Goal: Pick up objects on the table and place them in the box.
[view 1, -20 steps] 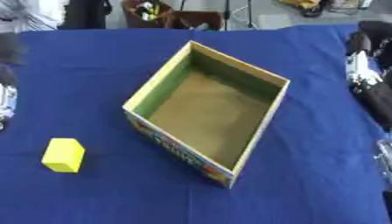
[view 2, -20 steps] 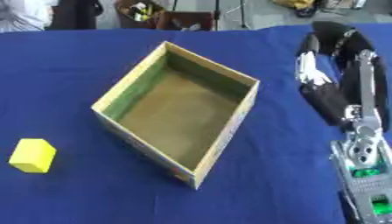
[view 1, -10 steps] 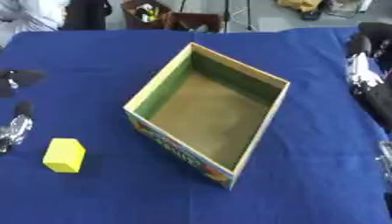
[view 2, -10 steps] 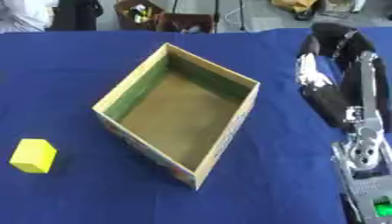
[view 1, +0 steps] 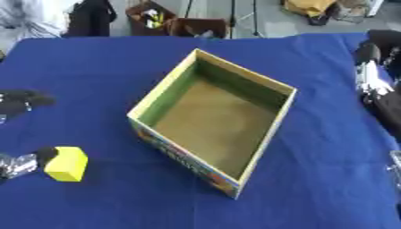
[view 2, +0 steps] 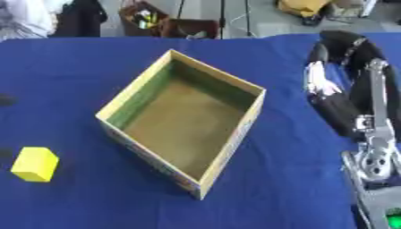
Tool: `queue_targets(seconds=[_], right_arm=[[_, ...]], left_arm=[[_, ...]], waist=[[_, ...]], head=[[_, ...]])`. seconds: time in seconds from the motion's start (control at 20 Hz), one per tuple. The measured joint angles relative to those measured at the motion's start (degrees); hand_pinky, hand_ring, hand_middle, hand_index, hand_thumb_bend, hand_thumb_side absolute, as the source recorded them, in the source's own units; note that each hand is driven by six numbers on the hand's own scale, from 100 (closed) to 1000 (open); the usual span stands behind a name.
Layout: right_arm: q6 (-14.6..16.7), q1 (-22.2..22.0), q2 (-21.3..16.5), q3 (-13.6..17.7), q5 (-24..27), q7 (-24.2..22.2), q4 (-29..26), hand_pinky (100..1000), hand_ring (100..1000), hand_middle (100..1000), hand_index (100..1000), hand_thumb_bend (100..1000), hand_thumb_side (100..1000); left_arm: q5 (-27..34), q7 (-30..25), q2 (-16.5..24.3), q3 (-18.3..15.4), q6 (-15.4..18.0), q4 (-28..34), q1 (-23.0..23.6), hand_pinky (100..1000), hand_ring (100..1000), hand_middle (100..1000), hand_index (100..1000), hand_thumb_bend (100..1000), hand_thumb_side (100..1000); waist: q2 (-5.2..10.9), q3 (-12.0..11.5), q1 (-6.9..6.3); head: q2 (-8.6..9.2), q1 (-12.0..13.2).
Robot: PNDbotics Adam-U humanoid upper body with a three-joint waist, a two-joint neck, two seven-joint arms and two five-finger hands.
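Reaching in from the bench's left edge, the left hand [view 1: 19,163] is close to one yellow block [view 1: 66,163] but not touching it. One empty open box [view 1: 211,120] is sitting mid-bench [view 1: 94,67]. The right hand [view 2: 321,82] is hanging at the right edge, holding nothing, its finger posture unclear.

Blue tablecloth [view 1: 94,67], grey floor [view 2: 250,18] beyond

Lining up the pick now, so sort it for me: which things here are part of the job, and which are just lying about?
Part of the job:
yellow block, on the cloth by the left hand
open box, nothing visible inside

Just lying about:
blue tablecloth
dark clutter beyond the table's far edge
right arm, resting at the right edge
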State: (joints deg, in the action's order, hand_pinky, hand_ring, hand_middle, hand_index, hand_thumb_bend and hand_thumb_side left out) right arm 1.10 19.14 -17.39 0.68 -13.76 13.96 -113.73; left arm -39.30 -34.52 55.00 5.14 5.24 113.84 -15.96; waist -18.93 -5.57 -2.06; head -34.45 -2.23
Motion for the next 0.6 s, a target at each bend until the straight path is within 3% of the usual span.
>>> queue_targets(seconds=[0.3,0.6], right_arm=[[0.0,0.0,0.0,-0.2,0.0,-0.2,0.0,733,670,616,743,100,431],[-0.1,0.0,0.0,-0.4,0.0,-0.4,0.0,735,671,616,743,100,431]], left_arm=[[-3.8,-7.6,1.0,2.3,-0.9,-0.1,-2.0,852,922,982,1000,874,1000],[-6.3,-10.5,1.5,5.1,-0.2,-2.0,-3.8,812,888,934,1000,867,1000]], waist=[[-0.01,0.5,-0.21],[-0.25,0.8,-0.33]], head=[[0.35,0.0],[0.51,0.1]])
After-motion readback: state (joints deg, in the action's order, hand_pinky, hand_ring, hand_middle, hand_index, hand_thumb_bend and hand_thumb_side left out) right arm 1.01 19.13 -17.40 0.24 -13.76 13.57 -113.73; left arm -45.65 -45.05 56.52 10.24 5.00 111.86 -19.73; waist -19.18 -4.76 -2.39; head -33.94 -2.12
